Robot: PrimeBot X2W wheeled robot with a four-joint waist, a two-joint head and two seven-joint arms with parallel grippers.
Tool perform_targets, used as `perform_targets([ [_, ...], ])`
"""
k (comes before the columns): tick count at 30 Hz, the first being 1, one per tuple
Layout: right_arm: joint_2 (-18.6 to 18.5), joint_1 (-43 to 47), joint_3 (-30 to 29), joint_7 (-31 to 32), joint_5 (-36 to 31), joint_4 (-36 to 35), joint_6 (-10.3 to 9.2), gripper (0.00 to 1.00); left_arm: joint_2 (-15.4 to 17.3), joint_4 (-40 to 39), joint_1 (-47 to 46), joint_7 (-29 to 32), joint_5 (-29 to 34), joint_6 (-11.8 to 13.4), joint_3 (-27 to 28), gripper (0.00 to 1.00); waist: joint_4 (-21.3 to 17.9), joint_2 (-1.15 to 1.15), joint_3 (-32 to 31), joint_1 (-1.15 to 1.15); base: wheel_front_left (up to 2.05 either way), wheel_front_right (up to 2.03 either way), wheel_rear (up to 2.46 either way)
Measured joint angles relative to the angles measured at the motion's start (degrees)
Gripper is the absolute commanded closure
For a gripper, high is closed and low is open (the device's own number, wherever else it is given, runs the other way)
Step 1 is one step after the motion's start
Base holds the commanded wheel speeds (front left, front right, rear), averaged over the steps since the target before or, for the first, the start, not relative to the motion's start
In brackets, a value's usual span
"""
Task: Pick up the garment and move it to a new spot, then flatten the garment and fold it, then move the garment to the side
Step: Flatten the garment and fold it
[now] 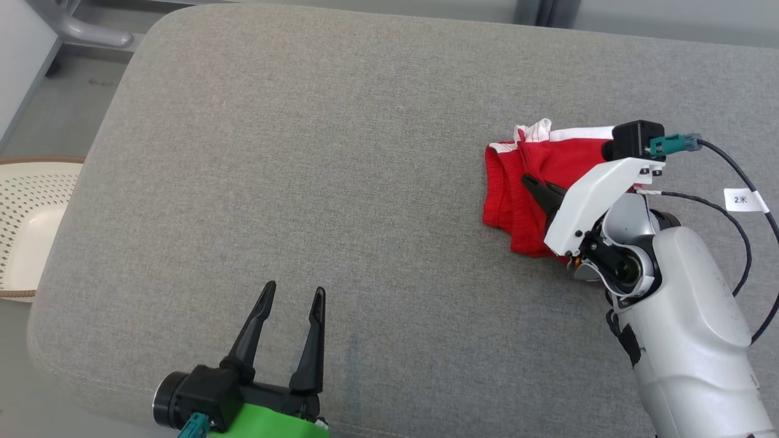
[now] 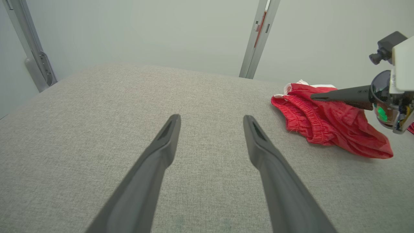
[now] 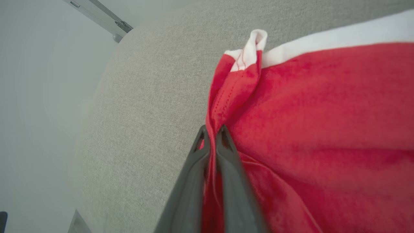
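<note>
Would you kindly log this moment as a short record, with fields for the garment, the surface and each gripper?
garment: red with white trim, bunched at the right of the cushion
surface: grey fabric cushion
right gripper: shut on a fold of the garment
left gripper: open, over bare cushion, apart from the garment
aside: white perforated basket off the cushion's left edge
</note>
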Motion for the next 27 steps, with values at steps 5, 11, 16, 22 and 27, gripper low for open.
perform_targets([
  [5, 0.0, -1.97, 3.41, -2.36, 3.32, 2.63, 0.0, 1.0, -0.01, 0.26, 0.01, 0.0, 0.04, 0.16, -0.67, 0.0, 0.13, 0.0, 0.01, 0.0, 0.0, 0.0, 0.0],
  [11, 0.05, -2.45, 7.28, -5.77, 2.75, 6.72, 0.0, 0.0, 0.0, 0.88, -0.09, 0.0, 0.02, 0.18, -0.81, 0.0, -0.25, 0.0, -0.15, 0.0, 0.0, 0.0, 0.0],
  [16, 0.02, -2.52, 11.76, -10.5, 8.62, 7.2, 0.0, 0.0, -0.01, 1.35, -0.1, 0.0, -0.02, 0.18, -0.85, 0.0, -0.57, 0.0, -0.75, 0.0, 0.0, 0.0, 0.0],
  [22, -0.46, 0.38, 14.9, -16.23, 8.7, 1.59, 0.0, 0.0, -0.01, 1.47, 0.26, 0.0, -0.03, 0.42, -0.87, 0.0, -0.95, 0.0, -2.3, 0.0, 0.0, 0.0, 0.0],
  [27, -7.88, 4.42, 10.99, -25.59, -1.97, -5.72, 0.0, 0.0, 0.0, 1.04, 1.27, 0.0, -0.01, 0.85, -0.34, 0.0, -1.01, 0.0, -3.87, 0.0, 0.0, 0.0, 0.0],
])
